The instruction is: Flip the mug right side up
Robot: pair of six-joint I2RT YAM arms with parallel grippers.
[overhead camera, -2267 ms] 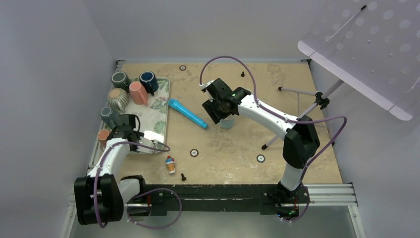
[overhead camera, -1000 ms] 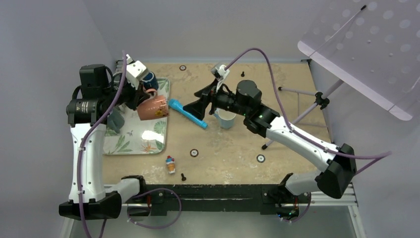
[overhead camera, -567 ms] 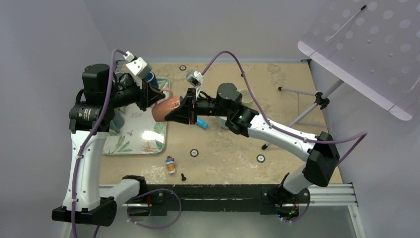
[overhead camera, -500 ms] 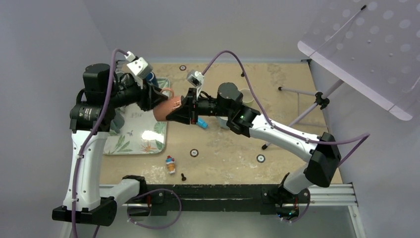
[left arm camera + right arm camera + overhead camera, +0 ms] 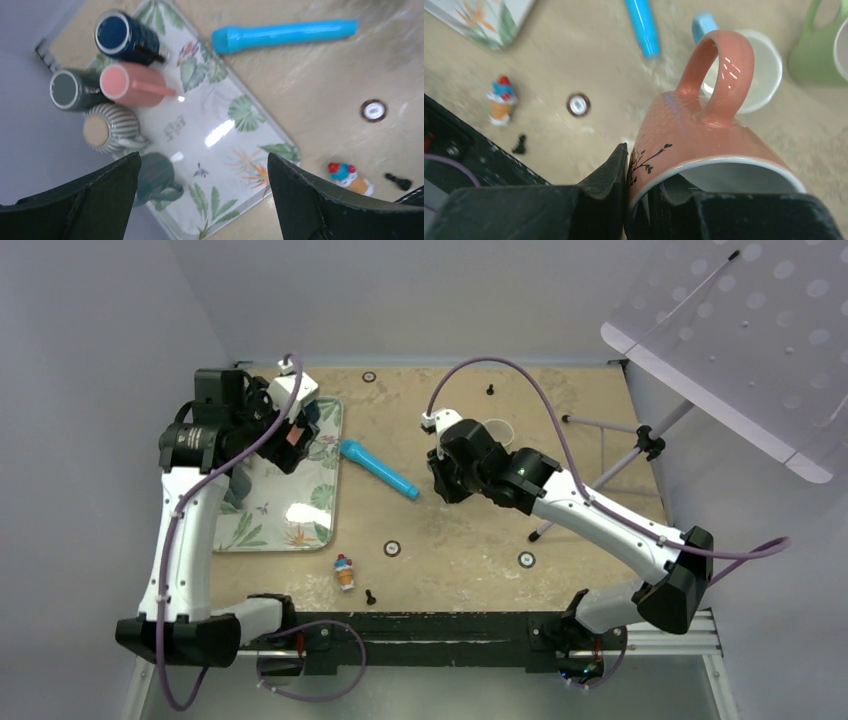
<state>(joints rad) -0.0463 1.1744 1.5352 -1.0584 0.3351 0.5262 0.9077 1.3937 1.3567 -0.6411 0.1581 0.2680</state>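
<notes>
Mug (image 5: 704, 145) rim pinched in right claw (image 5: 638, 175); left claw (image 5: 204, 161) gapes empty, seemingly above tray (image 5: 250, 120).

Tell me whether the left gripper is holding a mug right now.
No, the left gripper stands wide open above the floral tray, with nothing between its fingers.
</notes>
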